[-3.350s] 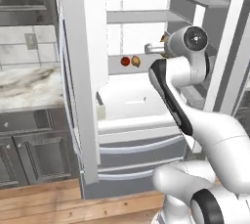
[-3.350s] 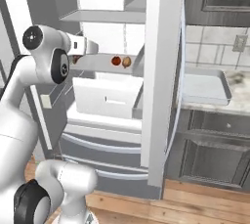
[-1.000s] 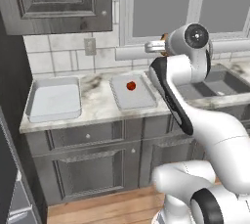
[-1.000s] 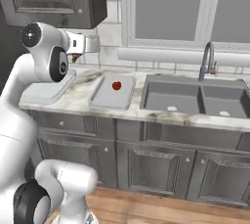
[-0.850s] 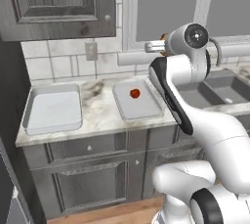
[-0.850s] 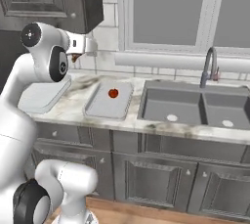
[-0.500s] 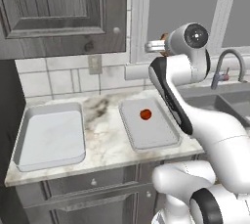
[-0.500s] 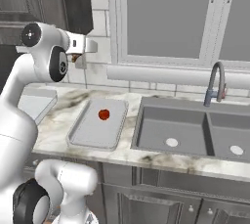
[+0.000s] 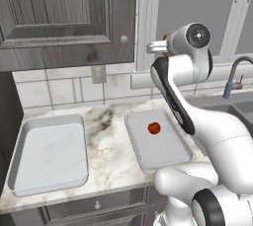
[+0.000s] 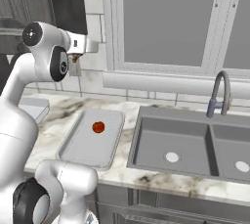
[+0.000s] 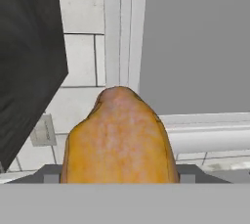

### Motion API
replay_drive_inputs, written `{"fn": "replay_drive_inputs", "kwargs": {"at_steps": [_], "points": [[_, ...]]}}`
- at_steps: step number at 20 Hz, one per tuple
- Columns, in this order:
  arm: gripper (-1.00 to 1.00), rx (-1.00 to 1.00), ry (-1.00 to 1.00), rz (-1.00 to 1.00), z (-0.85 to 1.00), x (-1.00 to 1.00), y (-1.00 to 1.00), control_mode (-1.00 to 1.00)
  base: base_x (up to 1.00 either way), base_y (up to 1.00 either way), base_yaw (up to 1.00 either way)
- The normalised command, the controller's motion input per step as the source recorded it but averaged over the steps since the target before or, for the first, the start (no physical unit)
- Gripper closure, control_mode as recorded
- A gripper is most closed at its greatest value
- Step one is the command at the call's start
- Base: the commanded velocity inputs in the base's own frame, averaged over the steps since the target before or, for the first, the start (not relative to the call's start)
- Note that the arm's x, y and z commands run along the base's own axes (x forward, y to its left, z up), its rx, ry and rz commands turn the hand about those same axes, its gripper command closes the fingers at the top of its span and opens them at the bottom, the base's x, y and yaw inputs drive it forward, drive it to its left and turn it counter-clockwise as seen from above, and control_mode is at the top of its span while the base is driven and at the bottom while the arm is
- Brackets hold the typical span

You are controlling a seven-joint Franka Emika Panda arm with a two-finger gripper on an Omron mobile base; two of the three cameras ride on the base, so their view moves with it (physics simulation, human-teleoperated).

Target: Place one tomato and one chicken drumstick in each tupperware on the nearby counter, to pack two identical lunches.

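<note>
Golden chicken drumstick [image 11: 119, 137] sits clamped in the pincer [image 11: 117, 171]; tomato [image 9: 154, 128] in tupperware [image 9: 163, 155] below.

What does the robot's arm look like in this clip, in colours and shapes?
The arm has smooth, rounded white shells with dark grey joint bands, round dark caps at the elbow and a black strip along one link. Its gripper is a small grey-white block. No cables show.
</note>
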Motion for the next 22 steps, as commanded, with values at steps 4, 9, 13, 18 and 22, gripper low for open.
{"fn": "replay_drive_inputs", "kwargs": {"at_steps": [4,9,13,18,22], "points": [[1.00,0.00,0.12,0.00,-0.17,-0.16,-0.26,-1.00,0.00,0.00,0.00],[1.00,0.00,0.20,0.00,-0.39,-0.01,-0.09,-1.00,0.00,0.00,0.00],[1.00,0.00,0.36,0.00,-0.71,0.00,0.00,-1.00,0.00,0.00,0.00],[1.00,0.00,0.27,0.00,-0.97,0.00,0.02,-1.00,0.00,0.00,0.00],[1.00,0.00,0.27,0.00,-0.89,0.00,0.00,-1.00,0.00,0.00,0.00]]}}
